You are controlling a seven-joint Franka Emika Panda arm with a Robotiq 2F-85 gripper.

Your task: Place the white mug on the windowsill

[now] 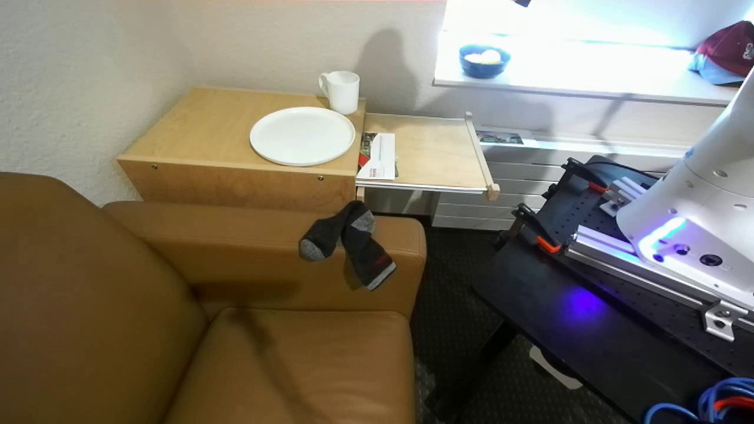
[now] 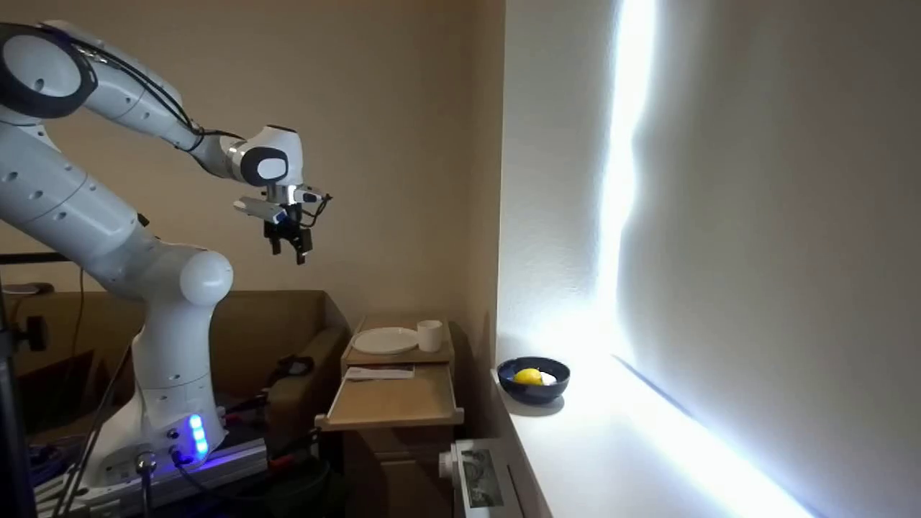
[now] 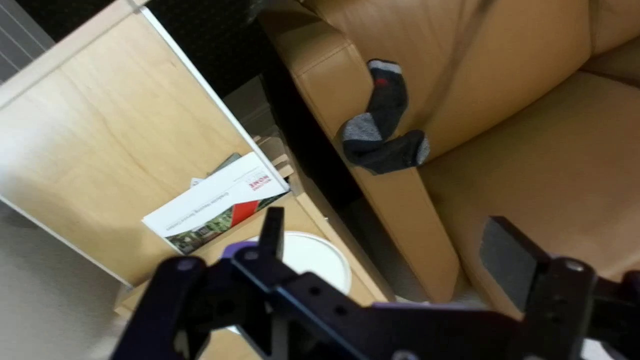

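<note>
White glare blows out the windowsill (image 1: 577,68) in both exterior views. Soft shadows on the wall (image 1: 283,41) and leather sofa (image 1: 283,347). Wrist view slightly blurry, hazy lower left; gripper (image 3: 385,235) dark, underexposed.

At left in your wrist view, you can read "Graduate Housing" upside down on the leaflet (image 3: 217,204); its red lettering (image 3: 259,182) blurs. The mark (image 1: 748,51) on the cap (image 1: 724,49), right in an exterior view, is illegible.
</note>
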